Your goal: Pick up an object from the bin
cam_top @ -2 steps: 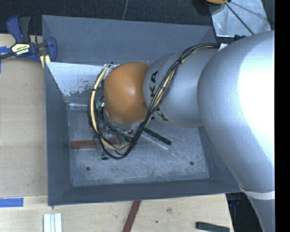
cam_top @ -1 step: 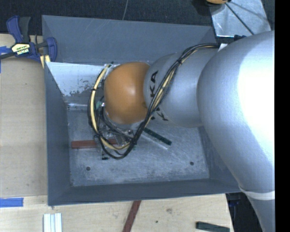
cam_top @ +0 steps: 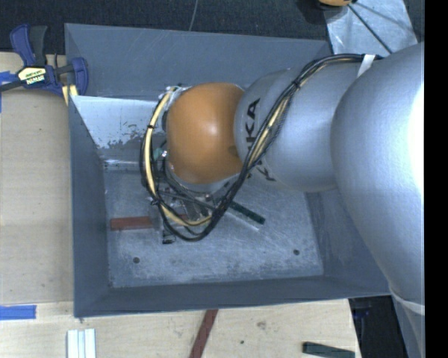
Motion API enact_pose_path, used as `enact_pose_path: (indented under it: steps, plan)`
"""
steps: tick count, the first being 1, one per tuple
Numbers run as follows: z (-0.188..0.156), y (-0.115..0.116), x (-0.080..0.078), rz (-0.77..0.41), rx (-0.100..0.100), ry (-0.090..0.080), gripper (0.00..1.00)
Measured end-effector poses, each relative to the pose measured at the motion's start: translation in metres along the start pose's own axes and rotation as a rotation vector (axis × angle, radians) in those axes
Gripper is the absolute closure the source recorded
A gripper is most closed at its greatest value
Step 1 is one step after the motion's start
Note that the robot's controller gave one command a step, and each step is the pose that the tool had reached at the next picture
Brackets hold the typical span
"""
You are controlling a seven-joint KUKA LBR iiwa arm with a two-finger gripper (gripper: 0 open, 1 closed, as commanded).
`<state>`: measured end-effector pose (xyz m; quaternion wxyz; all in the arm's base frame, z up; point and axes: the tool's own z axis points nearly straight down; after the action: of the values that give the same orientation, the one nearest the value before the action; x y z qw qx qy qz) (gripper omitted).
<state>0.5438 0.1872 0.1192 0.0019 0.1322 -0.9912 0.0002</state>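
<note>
My gripper point(cam_top: 167, 234) is down near the bin floor, left of centre, mostly hidden under the arm's wrist. A flat reddish-brown bar point(cam_top: 131, 223) lies on the floor just to its left, its right end reaching up to the gripper. A thin dark green stick point(cam_top: 248, 214) lies slanted on the floor to the gripper's right, partly covered by the arm. I cannot tell whether the gripper touches either one.
The arm comes in from the right and covers the middle and right of the bin. Its orange cover and looped cables hang over the gripper. The bin's sloping walls rise close on the left and front.
</note>
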Motion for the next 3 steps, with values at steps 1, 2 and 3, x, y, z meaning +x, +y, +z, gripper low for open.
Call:
enact_pose_path:
  steps: [1,2,3]
  plan:
    - [-0.017,-0.002,-0.031,-0.001,-0.001,-0.023,1.00]
    - [-0.031,-0.004,-0.021,0.016,0.000,0.006,1.00]
    - [0.003,0.020,0.014,-0.360,0.000,-0.008,0.00]
